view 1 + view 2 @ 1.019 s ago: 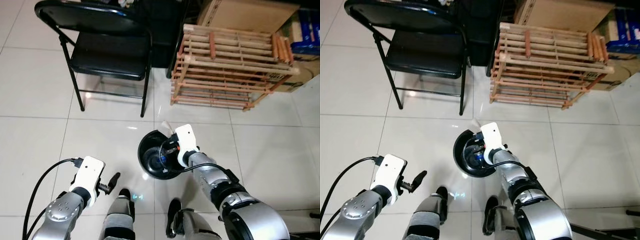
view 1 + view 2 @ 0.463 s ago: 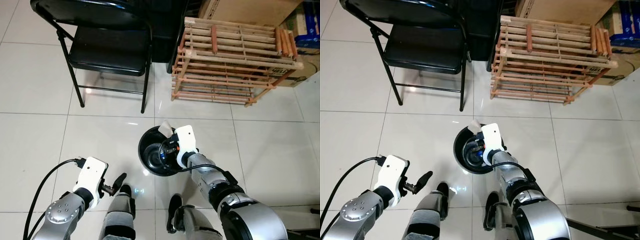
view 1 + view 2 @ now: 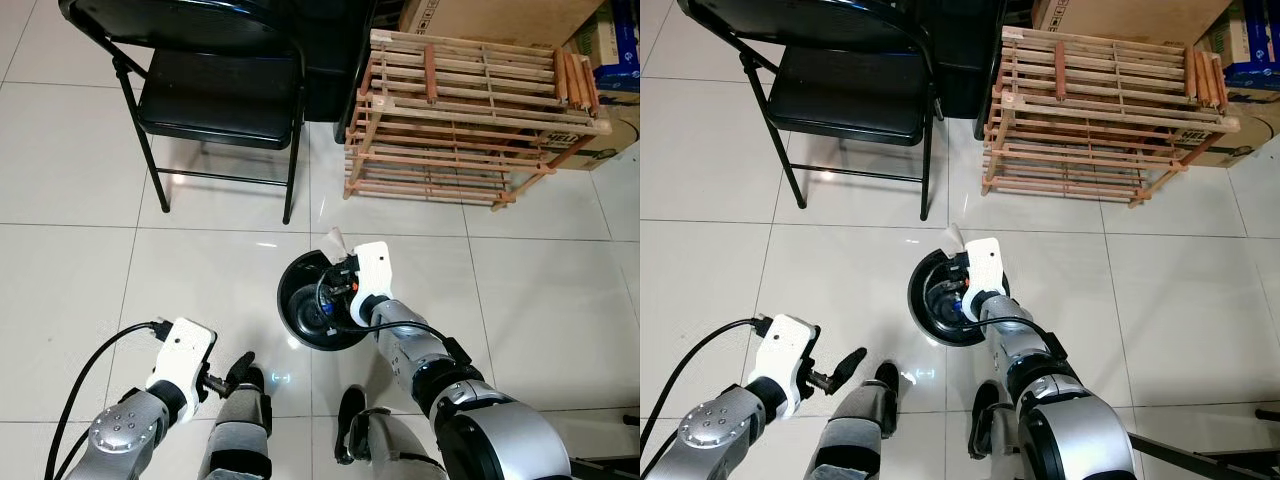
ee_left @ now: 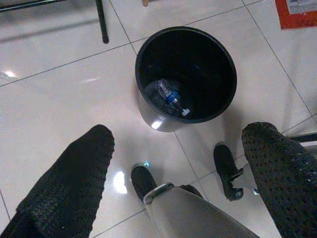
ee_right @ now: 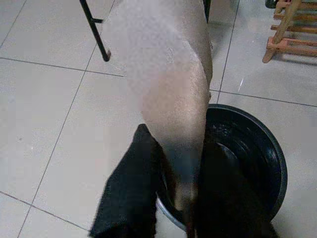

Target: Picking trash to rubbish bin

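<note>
While both arms hang low over the tiled floor (image 3: pixel 80 250), the scene reads from left to right as follows.

Left gripper (image 3: pixel 232 372): at about 7 o'clock in the head views, low beside the robot's leg; its two black fingers (image 4: pixel 74 183) stand wide apart and hold nothing — the wrist view looks between them at the bin.

Folding chair (image 3: pixel 215 95): black, at 11 o'clock, standing on the tiles beyond the bin.

Rubbish bin (image 3: pixel 295 305): round and black, on the floor just past centre toward 6 o'clock; a clear plastic bottle (image 4: pixel 171 96) with a blue label lies at its bottom.

Right gripper (image 3: pixel 340 275): over the bin's far rim, jaws clamped on the trash.

Trash (image 5: pixel 166 94): a pale, beige crumpled piece pinched between the right fingers, sticking up above the bin's rim — not yet inside.

Wooden rack (image 3: pixel 465 120): slatted, at 1 o'clock, with cardboard boxes (image 3: pixel 490 15) behind it.
</note>
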{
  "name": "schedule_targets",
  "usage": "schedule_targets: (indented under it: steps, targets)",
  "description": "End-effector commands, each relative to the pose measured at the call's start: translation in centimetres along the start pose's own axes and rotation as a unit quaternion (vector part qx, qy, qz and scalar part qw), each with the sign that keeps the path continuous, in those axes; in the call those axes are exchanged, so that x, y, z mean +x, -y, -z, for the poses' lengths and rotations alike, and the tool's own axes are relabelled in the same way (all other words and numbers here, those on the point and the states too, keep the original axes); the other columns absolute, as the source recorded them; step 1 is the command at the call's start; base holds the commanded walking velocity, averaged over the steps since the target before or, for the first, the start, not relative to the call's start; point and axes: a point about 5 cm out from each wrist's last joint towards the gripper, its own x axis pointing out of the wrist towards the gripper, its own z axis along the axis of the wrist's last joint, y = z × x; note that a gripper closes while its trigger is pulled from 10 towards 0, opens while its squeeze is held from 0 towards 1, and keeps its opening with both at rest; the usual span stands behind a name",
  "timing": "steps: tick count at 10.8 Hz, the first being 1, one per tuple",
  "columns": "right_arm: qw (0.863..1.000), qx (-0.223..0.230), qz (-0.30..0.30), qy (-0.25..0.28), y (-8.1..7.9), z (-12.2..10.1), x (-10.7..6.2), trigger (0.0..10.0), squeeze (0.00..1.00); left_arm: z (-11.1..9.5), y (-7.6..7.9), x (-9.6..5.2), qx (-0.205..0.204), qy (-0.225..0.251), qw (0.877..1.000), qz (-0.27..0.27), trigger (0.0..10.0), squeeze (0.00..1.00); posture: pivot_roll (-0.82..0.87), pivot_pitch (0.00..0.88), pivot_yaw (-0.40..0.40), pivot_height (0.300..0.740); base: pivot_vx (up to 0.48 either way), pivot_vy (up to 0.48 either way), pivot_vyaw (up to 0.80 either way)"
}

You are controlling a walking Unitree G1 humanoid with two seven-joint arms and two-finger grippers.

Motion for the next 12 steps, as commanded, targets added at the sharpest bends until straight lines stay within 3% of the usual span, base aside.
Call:
schedule_targets:
  steps: [1,11,12]
  targets:
    - [1.000,0.015,0.004,-0.014,0.27,1.04,-0.35,10.0,1.00,0.43,0.61,-0.25,-0.003,-0.009,1.000,0.014,10.0,0.23,0.60,0.412,-0.100,0.740,0.000,0.000,0.00]
    - [1.000,0.023,0.003,-0.017,0.51,1.45,-0.58,10.0,1.00,1.08,0.44,-0.14,0.004,-0.019,1.000,0.012,10.0,0.22,0.60,0.415,-0.099,0.740,0.000,0.000,0.00]
    - [1.000,0.000,0.018,-0.010,1.11,1.18,-0.69,10.0,1.00,0.87,0.47,0.28,0.006,-0.013,1.000,0.014,10.0,0.22,0.59,0.404,-0.099,0.740,0.000,0.000,0.00]
